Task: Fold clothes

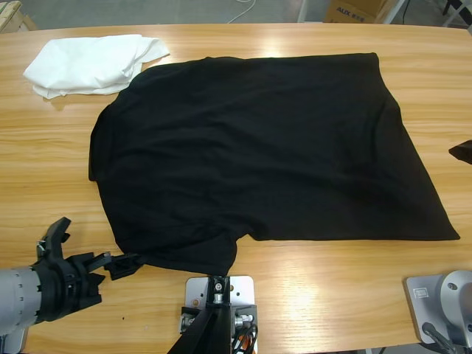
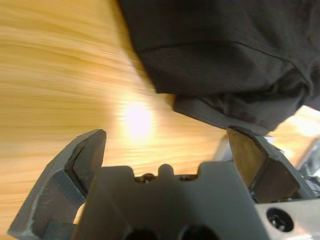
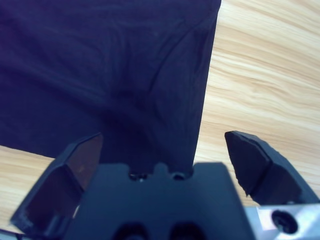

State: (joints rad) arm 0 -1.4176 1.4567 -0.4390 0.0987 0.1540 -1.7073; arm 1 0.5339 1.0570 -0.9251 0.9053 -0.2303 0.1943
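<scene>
Left gripper, jaws apart, sits low beside the large soft black T-shirt's near sleeve, apparently lined up to pinch it; right gripper, also spread, hovers over the shirt's straight edge on the wooden table

The wooden table bears a black T-shirt (spread flat) and a white garment.

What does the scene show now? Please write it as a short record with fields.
surface: wooden table
main item: black T-shirt, spread flat
other item: white garment, folded beside the shirt's far corner
left gripper: open, at the shirt's near sleeve
right gripper: open, above the shirt's straight edge
fold: not yet begun
</scene>
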